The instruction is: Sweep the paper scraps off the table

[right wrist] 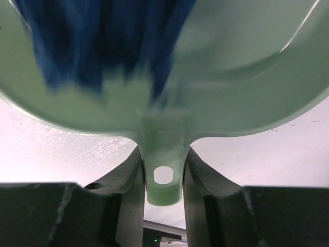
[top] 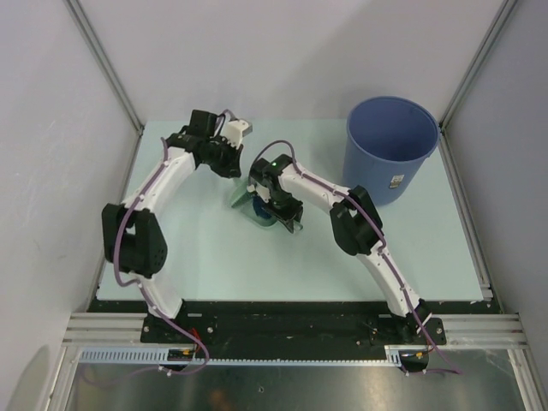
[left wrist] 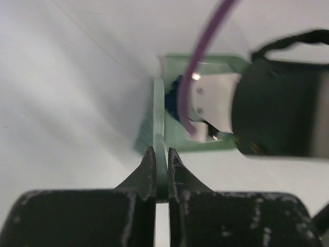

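My right gripper is shut on the tab handle of the sage-green dustpan, which sits near the middle of the table. My left gripper is shut on the thin sage-green brush handle, whose far end is beside the dustpan's open edge. A blurred dark blue mass fills the left of the pan; I cannot tell whether it is bristles or paper. It also shows in the top view. No separate paper scraps show on the table.
A tall blue bin stands at the back right of the table. Grey walls and metal posts close in the left, back and right sides. The black front rail carries both arm bases.
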